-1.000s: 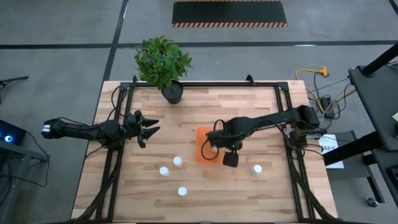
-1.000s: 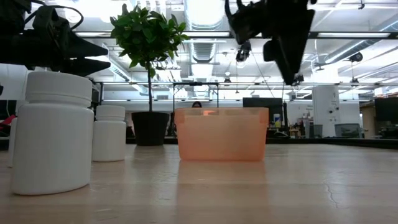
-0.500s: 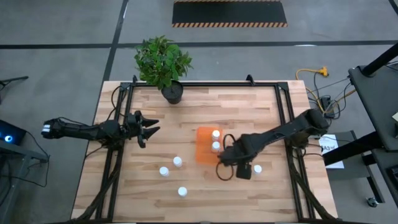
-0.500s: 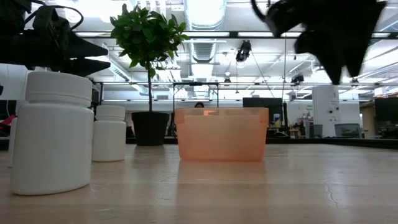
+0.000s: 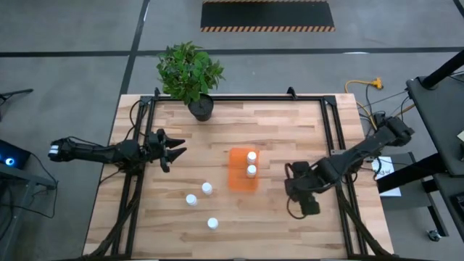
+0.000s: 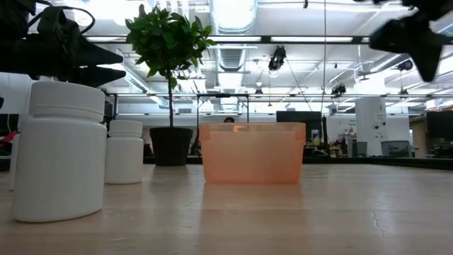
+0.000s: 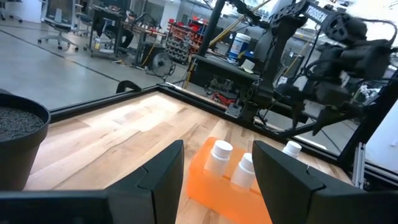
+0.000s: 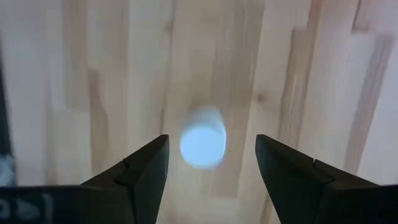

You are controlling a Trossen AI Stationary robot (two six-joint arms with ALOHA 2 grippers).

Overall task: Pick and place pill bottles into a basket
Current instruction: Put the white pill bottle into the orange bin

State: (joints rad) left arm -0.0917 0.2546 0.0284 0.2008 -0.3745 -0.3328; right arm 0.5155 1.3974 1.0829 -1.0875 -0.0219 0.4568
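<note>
Away from the basket (image 5: pixel 243 179) the right pincer (image 8: pixel 211 163) has been carried, spread open above a pill bottle (image 8: pixel 203 144); light, rigid, slick, best gripped across its sides

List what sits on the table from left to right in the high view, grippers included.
Left gripper → bottle → plant pot → two bottles → orange basket → right gripper, fingers open over another bottle.
</note>
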